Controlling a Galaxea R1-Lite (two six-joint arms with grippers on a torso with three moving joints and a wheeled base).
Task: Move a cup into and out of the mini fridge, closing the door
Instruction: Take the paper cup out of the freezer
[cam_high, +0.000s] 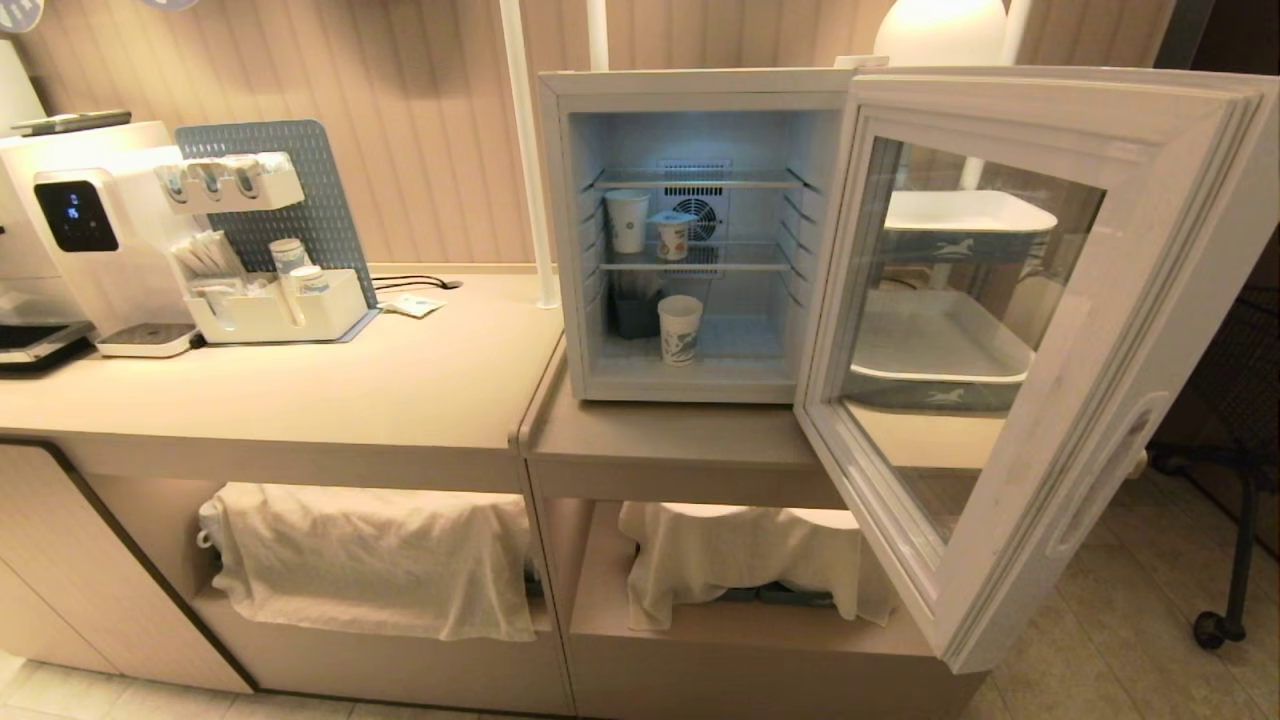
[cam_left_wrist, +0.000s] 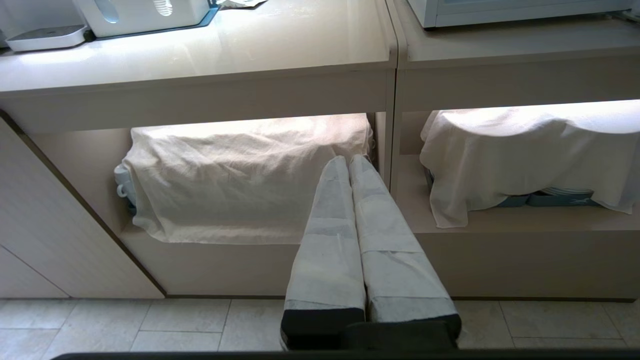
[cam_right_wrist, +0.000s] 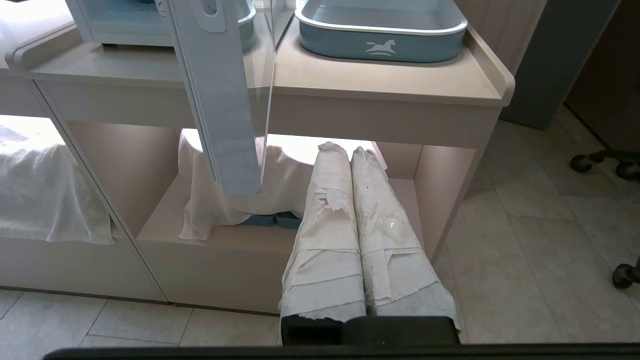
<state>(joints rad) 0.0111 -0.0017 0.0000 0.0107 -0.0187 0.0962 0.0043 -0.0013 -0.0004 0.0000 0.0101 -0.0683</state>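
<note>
White paper cup (cam_high: 680, 329) upright on mini fridge (cam_high: 690, 235) floor; door (cam_high: 1010, 340) swung wide. Left gripper (cam_left_wrist: 348, 161), right gripper (cam_right_wrist: 339, 150) pressed closed, empty, low before counter (cam_high: 300, 390).

left gripper (cam_left_wrist: 350, 161): white-taped tapered fingers, black base | right gripper (cam_right_wrist: 348, 149): tape torn

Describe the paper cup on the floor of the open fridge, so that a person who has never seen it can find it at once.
Look into the mini fridge, whose door stands wide open. The cup stands upright on its floor, below both wire shelves, beside a dark container. It alone has a blue print on its side; the taller cup above is nearly plain, and the small tub has a lid.
</note>
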